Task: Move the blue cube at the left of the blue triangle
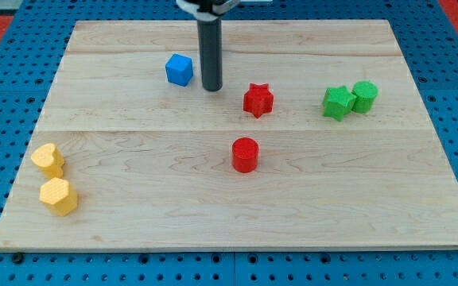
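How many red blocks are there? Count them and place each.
2. The red star sits right of my tip; the red cylinder lies below it. None seem hidden.

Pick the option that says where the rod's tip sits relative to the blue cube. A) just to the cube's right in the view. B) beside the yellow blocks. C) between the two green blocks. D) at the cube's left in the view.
A: my tip sits on the board just to the view's right of the blue cube, with a narrow gap between them, far from the yellow and green blocks.
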Tool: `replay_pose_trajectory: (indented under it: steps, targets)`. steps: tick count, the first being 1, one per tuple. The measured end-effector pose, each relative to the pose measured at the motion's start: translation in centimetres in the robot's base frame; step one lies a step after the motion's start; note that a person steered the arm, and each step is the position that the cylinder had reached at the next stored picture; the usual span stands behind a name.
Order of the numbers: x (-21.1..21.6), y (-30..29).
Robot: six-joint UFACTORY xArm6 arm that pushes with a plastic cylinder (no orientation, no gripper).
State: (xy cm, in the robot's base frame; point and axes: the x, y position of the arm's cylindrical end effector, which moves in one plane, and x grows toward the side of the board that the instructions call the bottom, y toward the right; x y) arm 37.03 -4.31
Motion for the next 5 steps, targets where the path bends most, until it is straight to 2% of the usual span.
replay_pose_trajectory:
  steps: [1,2,3,4,5]
  targets:
    - [-0.4,-3.9]
    - [-4.3,-4.2]
    - [-6.2,-4.2]
    - [-5.8,-4.0]
    - [-5.3,7.2]
